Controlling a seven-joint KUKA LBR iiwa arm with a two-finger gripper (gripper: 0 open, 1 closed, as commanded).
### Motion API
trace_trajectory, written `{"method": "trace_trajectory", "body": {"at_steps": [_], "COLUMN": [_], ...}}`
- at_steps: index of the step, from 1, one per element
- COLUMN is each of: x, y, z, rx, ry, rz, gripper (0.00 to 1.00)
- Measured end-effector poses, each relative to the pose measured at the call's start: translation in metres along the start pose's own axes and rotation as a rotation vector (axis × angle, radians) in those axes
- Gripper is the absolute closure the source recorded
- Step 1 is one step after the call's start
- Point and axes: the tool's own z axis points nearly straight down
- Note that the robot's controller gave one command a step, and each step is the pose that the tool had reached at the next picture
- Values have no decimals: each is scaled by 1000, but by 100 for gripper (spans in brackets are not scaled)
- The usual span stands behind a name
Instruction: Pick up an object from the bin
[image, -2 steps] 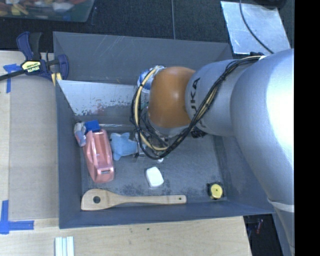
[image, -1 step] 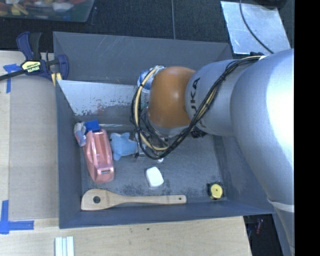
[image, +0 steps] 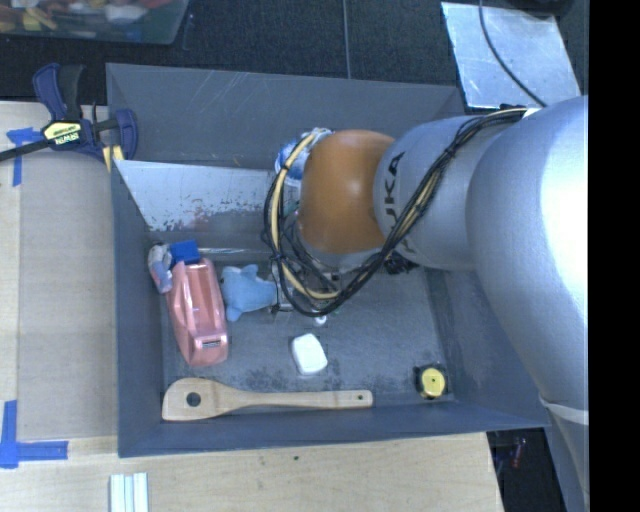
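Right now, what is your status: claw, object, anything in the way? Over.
Claw down at middle of bin, next to light blue lump. Pink tape dispenser close beside the lump. White block near, apart. Over.

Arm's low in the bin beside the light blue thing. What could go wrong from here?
1. The light blue thing lies against the pink dispenser; the gripper, close on its right, may shove both rather than take one.
2. The orange cover and looped cables hide much of the gripper, so a miss would be hard to spot.
3. The white block just below the gripper may get knocked.
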Motion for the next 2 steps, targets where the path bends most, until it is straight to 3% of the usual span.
{"method": "trace_trajectory", "body": {"at_steps": [2], "x": [-2], "y": [0], "z": [-29], "rx": [-2], "ry": [-8], "rz": [0], "gripper": [100]}}
